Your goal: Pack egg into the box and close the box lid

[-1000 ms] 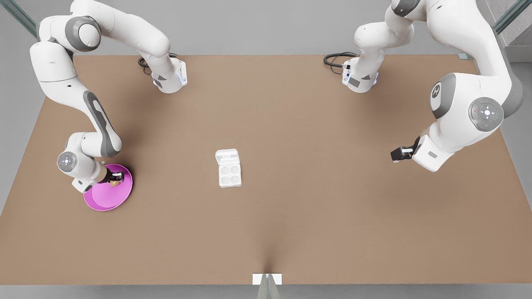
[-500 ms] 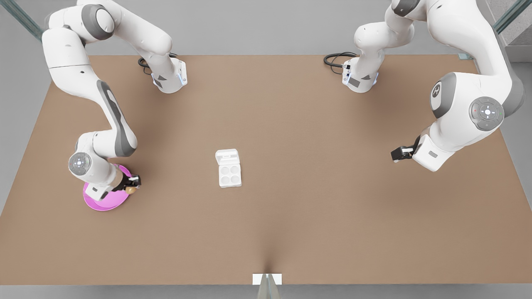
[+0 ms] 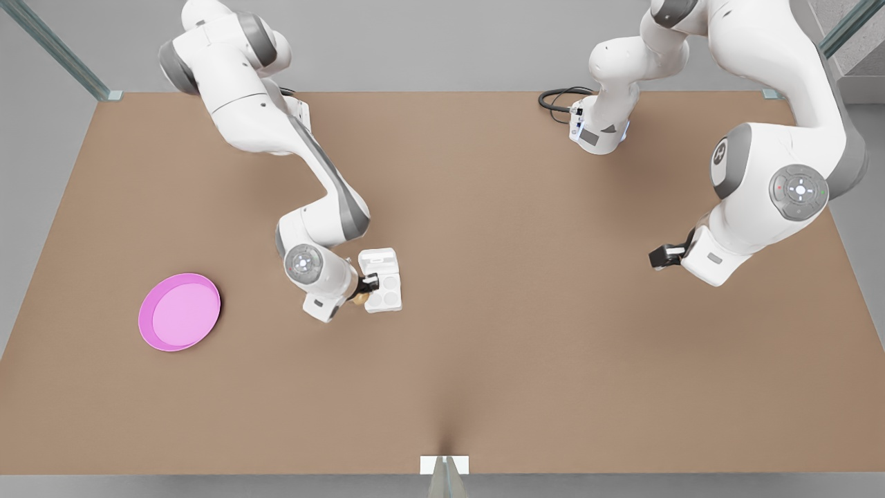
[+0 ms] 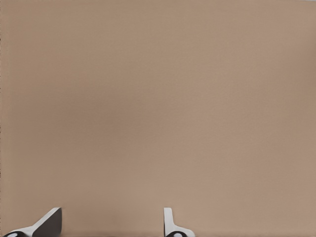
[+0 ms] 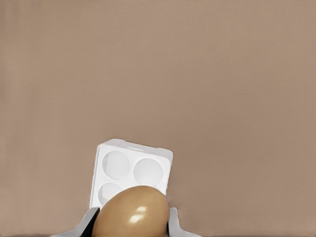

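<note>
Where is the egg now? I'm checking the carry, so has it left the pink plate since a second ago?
Yes. The egg, in the right gripper, has moved toward the front view's right, off the pink plate, to beside the box.

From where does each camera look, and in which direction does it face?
Front view: high above the table, looking down; both arms, box, plate.
Left wrist view: on the waiting left gripper, facing bare table; open fingers.
Right wrist view: on the right gripper, facing the box; fingers hold the egg.
Front and right wrist views share box and egg.
</note>
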